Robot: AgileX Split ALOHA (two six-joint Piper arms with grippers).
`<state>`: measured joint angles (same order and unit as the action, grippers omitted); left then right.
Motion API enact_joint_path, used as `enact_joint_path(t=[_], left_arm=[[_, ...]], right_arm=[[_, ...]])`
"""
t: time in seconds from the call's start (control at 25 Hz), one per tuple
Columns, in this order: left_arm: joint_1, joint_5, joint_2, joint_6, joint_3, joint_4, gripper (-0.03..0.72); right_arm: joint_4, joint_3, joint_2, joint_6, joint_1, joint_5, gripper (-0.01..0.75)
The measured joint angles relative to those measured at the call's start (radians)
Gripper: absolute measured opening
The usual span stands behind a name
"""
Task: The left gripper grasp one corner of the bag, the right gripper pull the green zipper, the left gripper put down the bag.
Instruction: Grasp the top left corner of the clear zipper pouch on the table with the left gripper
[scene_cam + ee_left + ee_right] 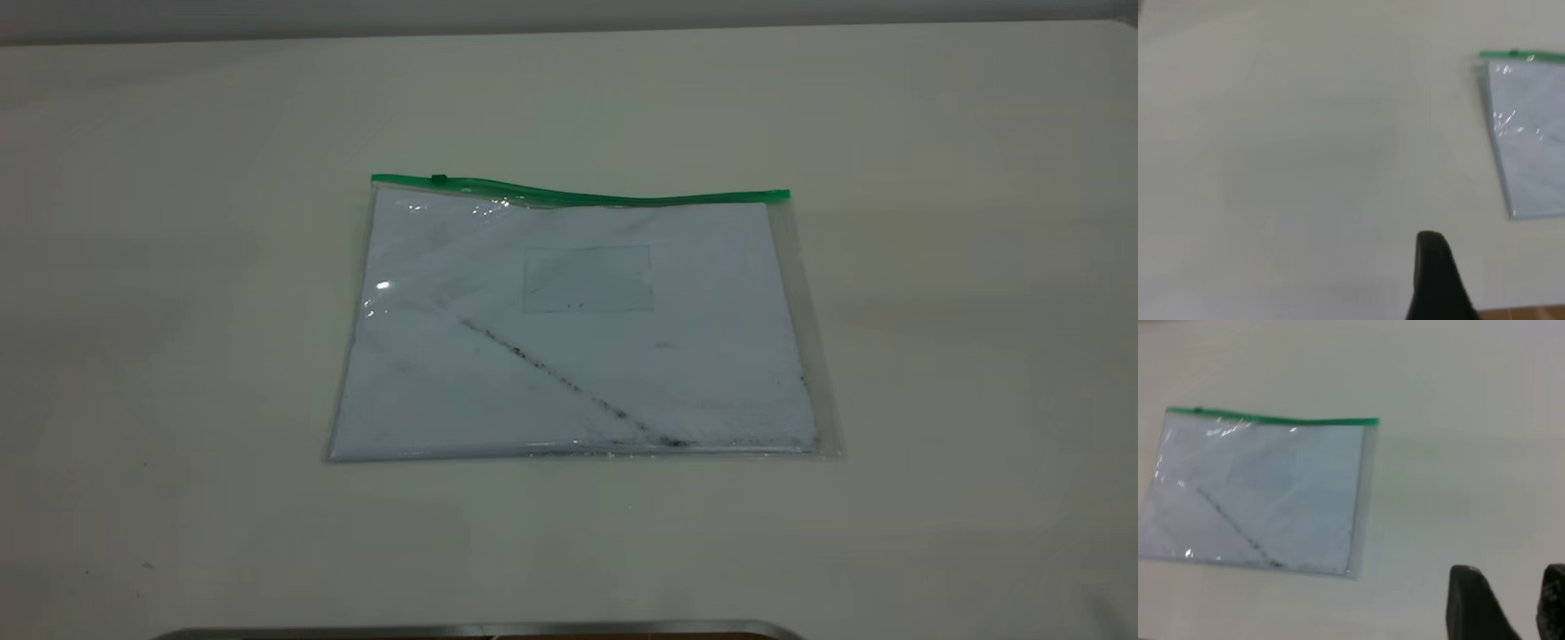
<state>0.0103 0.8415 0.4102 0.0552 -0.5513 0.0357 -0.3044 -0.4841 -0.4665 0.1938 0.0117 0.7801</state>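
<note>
The bag (pixel 578 338) lies flat in the middle of the white table, clear plastic over white paper with a dark diagonal smudge. The green zipper (pixel 605 196) runs along its far long edge, with the slider tab (pixel 438 180) near the left corner (pixel 375 180). Neither arm shows in the exterior view. My left gripper (pixel 1438 280) shows only as one black part in its wrist view, well away from the bag (pixel 1531 147) and its zipper (pixel 1521 55). My right gripper (pixel 1515 593) is open and empty, apart from the bag (pixel 1265 493) and the zipper (pixel 1285 420).
The white table (pixel 178 356) spreads bare around the bag on all sides. A metal rim (pixel 480 629) lies at the near edge of the exterior view. A brown strip (pixel 1525 312) shows past the table edge in the left wrist view.
</note>
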Motion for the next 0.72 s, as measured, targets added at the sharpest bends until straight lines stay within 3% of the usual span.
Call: enact_joint_path(t=[0.28,0.44,0.6,0.72], left_arm=[[0.0,-0.163,0.488,0.022,-0.084,0.011,0.518],[0.0,-0.261,0.707,0.097,-0.125,0.078,0.522],[0.0,-0.434,0.895,0.201,-0.13,0.213,0.536],[0.0,-0.495,1.028,0.302,-0.158,0.317,0.538]], right_arm=[[-0.353,-0.032,-0.454,0.581,0.0,-0.236,0.435],[-0.596,-0.078,-0.667,0.862,0.0,-0.273,0.494],[-0.828,-0.139,-0.845,1.114,0.0,-0.287,0.504],[-0.976,-0.178,-0.959,1.269,0.006,-0.282,0.505]])
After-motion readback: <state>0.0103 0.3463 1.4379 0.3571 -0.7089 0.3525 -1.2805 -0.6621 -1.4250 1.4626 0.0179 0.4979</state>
